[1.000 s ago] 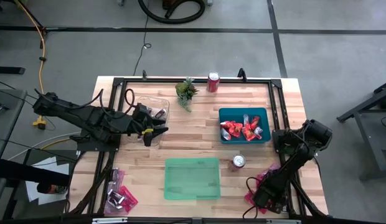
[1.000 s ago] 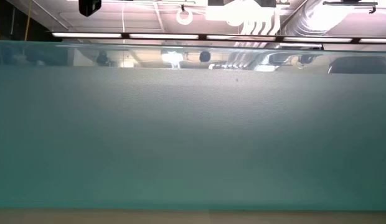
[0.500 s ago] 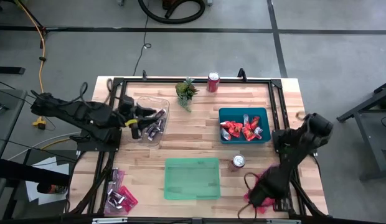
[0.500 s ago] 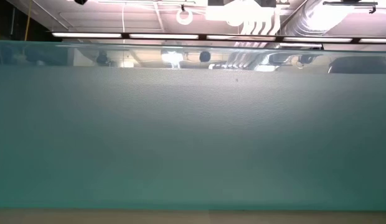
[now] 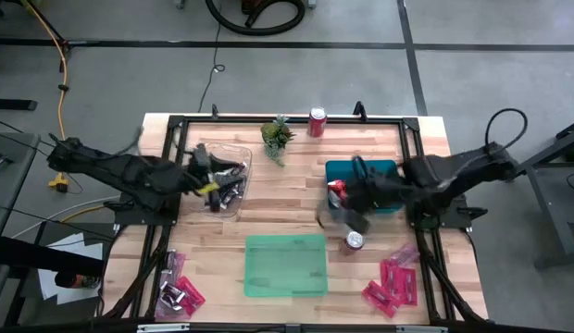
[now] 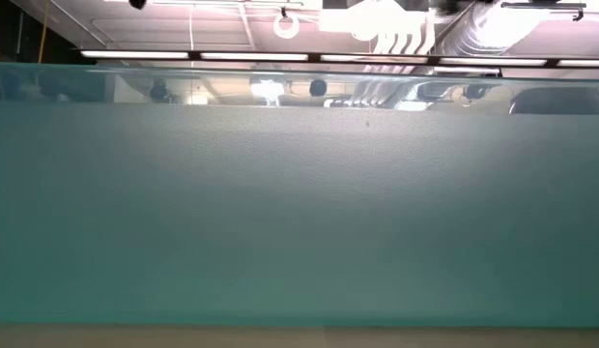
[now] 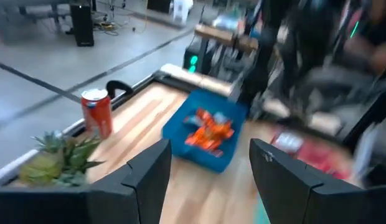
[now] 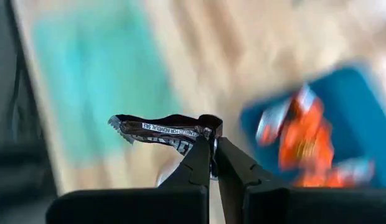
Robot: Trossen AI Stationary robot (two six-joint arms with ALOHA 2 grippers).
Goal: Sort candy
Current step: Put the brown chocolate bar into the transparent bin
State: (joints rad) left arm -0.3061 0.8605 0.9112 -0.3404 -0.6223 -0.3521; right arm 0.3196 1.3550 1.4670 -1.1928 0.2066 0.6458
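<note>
Fingers of our right gripper (image 8: 211, 149) are pinched tight on one end of a dark brown-and-silver bar (image 8: 162, 129), which sticks out sideways from the tips; in the high view this gripper (image 5: 335, 215) hangs blurred over the tabletop (image 5: 287, 176) just left of the blue tray (image 5: 384, 169), beside the soda can (image 5: 355, 240) that stands near the green tray (image 5: 286, 265). Our left gripper (image 7: 208, 163) shows its two fingers (image 7: 154, 177) spread well apart with nothing between them; from above it (image 5: 213, 181) sits over the clear tray (image 5: 233, 153) at the left, where several dark bars (image 5: 231, 190) lie. Red-orange packets (image 5: 346, 192) fill the blue tray. Pink-red packets (image 5: 392, 282) lie loose on the near right of the tabletop, and more pink packets with dark bars (image 5: 179, 294) lie at the near left corner. At the far edge we see a second red can (image 5: 317, 121) and a small green plant (image 5: 277, 137) close together. Our low view is filled by a teal wall (image 6: 299, 213) with only ceiling above it.
</note>
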